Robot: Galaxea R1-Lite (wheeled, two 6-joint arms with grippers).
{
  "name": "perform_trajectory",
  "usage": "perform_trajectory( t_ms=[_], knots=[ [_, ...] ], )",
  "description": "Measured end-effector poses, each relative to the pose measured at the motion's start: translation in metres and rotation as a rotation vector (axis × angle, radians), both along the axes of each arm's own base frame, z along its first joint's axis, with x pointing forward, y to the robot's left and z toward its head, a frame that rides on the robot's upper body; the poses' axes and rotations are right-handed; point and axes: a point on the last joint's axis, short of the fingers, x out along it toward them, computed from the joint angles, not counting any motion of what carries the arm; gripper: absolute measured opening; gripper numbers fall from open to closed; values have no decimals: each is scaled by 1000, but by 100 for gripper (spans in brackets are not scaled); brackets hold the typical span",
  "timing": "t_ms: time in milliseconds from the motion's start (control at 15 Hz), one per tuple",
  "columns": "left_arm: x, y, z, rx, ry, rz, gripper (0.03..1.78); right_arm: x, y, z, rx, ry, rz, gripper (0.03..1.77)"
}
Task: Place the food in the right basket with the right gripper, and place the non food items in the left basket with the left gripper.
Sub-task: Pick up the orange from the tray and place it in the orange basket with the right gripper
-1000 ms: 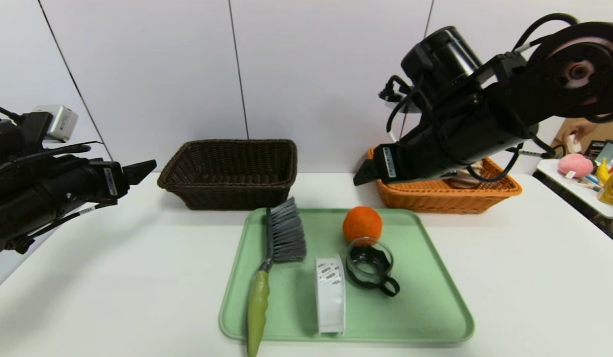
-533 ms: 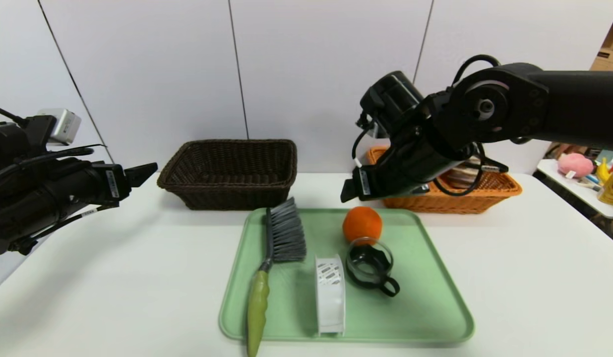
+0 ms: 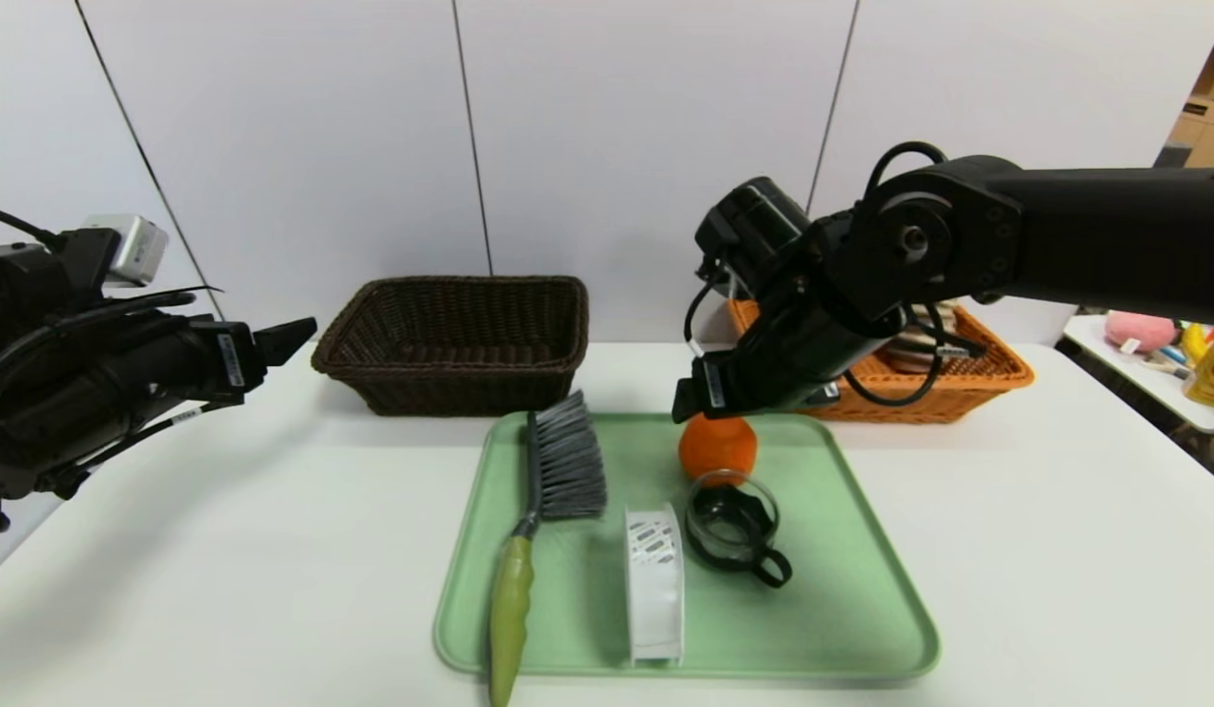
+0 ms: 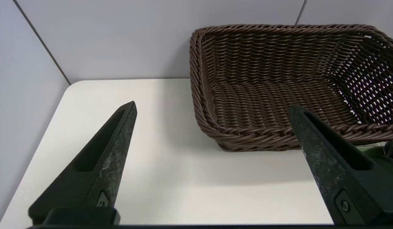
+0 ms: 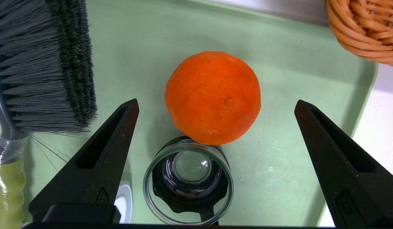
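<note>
While the left gripper (image 3: 298, 334) hangs level at the left edge of the counter (image 3: 224, 550), jaws spread wide and holding nothing, we note it points toward the dark brown basket (image 3: 460, 339), which shows no items inside in either view. We find the right gripper (image 3: 688, 401) tilted down over the far part of the green tray (image 3: 853, 609), its jaws as wide apart as they go, nothing between them. In the right wrist view the orange (image 5: 213, 97) sits between the two fingers (image 5: 101, 159) but below them; we see no contact. On the tray the orange stands at the far middle, touching or just beside the rim of the small glass cup (image 3: 733, 525), which stands upright nearer to us with its black handle pointing toward the near right. Left of the cup a white spool (image 3: 653, 579) with barcode stickers stands on edge. Further left lies the brush (image 3: 533, 530), grey bristles toward the baskets, green handle reaching past the tray's near edge. Behind the right arm we see the orange-tan basket (image 3: 961, 388) at the far right of the counter; a striped brown and beige roll (image 3: 916, 339) lies inside it, partly hidden by the arm.
</note>
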Motion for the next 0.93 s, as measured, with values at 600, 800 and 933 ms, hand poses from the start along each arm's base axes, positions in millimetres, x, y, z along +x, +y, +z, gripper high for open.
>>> perform_trajectory(
  t_ms=[600, 800, 933],
  knots=[
    [5, 0, -7, -3, 18, 0, 169, 7, 7, -21, -22, 49, -8, 170],
    [5, 0, -9, -7, 28, 1, 169, 10, 9, -28, -32, 62, -11, 170],
    [6, 1, -12, -9, 35, 2, 169, 12, 10, -32, -39, 68, -15, 170]
  ],
)
